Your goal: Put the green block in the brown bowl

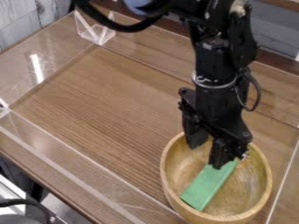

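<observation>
Green and flat, the block (208,187) is lying inside the brown bowl (176,194), resting on its floor towards the bowl's near side. Just beyond it, over the far part of the bowl, the jaws (208,149) are standing apart, released, gripping nothing, with one finger hiding part of the block's far end. Above the bowl's far rim, the black arm (212,74) is reaching down. Past the bowl, the wooden table (105,92) is stretching away, and a clear plastic piece (96,28) is sitting well beyond it, at the far edge.

Placing seems to be finishing: the block is already lying where the task is wanting it, so the next move is calling for a straight lift, clearing the bowl's rim without nudging it. No brand, label or writing is showing legibly anywhere.
</observation>
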You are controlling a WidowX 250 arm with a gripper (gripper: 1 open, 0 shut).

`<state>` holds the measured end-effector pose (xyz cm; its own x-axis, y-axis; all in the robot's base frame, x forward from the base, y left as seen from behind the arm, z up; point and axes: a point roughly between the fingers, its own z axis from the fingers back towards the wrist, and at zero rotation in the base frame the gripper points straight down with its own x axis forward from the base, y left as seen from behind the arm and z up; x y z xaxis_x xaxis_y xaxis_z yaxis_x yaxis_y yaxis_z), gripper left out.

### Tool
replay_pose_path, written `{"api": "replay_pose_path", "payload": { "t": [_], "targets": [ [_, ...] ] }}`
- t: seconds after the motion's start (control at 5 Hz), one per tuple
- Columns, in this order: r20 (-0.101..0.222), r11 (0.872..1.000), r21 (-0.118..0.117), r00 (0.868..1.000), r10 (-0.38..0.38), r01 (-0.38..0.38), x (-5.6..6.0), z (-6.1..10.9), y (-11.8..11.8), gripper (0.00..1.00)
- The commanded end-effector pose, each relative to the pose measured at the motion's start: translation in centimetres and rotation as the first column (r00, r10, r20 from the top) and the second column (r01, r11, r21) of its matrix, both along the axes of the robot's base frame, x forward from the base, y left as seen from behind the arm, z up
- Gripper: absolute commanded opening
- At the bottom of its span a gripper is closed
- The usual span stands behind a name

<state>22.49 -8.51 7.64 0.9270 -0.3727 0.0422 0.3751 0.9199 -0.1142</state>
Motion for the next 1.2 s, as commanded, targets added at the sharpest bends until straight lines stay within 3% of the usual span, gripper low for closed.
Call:
{"api": "replay_pose_path", "payload": {
  "t": [0.0, 0.8, 1.0],
  "targets": [
    [0.067, 1.000, -0.024, 0.998, 0.009, -0.008, 1.0, 2.3, 0.2, 1.00],
    [0.088, 0.998, -0.041, 0.995, 0.042, -0.039, 2.9, 4.2, 2.4, 1.00],
    [0.117, 0.997, -0.031, 0.990, 0.074, -0.071, 4.4, 5.3, 4.1, 1.00]
  ]
}}
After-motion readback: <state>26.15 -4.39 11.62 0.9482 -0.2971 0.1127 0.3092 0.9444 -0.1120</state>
